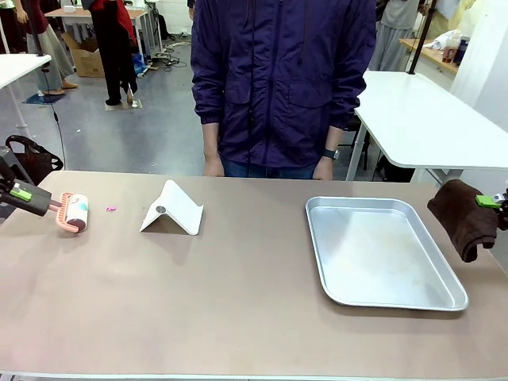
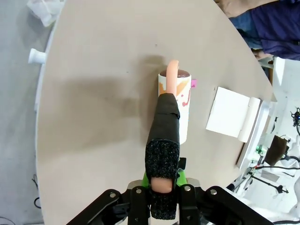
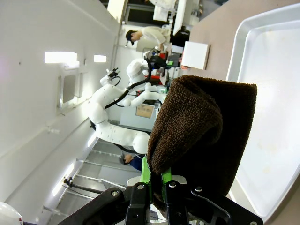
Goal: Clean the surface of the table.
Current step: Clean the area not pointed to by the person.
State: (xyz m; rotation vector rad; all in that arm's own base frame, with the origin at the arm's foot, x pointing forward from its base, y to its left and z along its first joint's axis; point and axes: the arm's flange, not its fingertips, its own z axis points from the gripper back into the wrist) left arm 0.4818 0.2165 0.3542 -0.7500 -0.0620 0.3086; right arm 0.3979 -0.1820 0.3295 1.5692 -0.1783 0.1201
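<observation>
Taupe table point(image 1: 238, 309); roller point(image 1: 74, 212), cloth point(image 1: 459, 216) at edges

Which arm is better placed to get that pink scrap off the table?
Left. The left hand holds the lint roller beside the pink scrap; the right hand holds a brown cloth beyond the tray, across the table.

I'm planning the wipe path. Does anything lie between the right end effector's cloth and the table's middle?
Yes. The tray lies on the table directly left of the cloth in the front view, blocking that path.
</observation>
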